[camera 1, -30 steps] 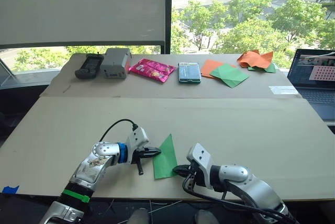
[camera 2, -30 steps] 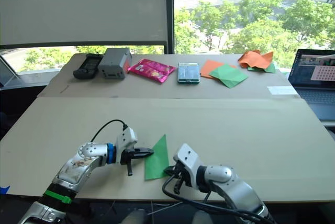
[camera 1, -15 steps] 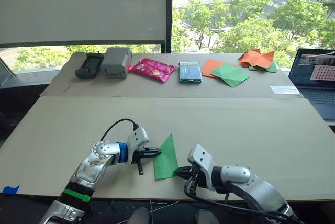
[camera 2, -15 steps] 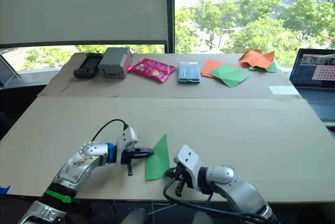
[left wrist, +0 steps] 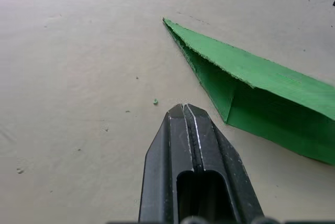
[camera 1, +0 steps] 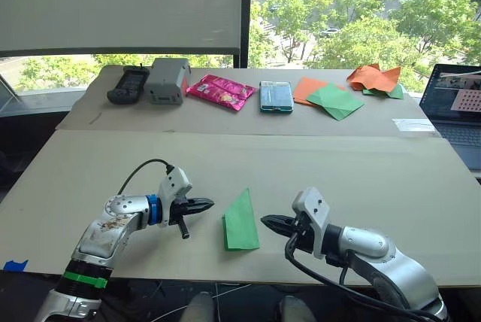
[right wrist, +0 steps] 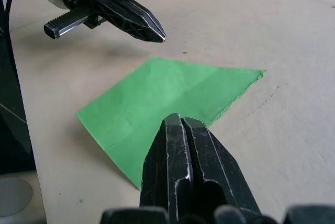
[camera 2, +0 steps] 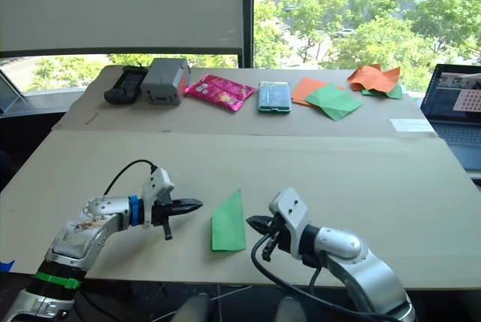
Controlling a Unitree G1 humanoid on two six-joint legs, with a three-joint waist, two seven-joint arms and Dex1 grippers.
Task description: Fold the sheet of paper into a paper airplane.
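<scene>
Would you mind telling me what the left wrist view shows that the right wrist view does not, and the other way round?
The left wrist view alone shows the paper airplane edge-on, with its open fold layers and sharp tip. The right wrist view alone shows the left claw from outside, shut, pointing at the wedge from its far side, and the wedge's flat upper face. Both share the same green folded wedge lying free on the tabletop, with a shut claw close to it but not touching.
</scene>
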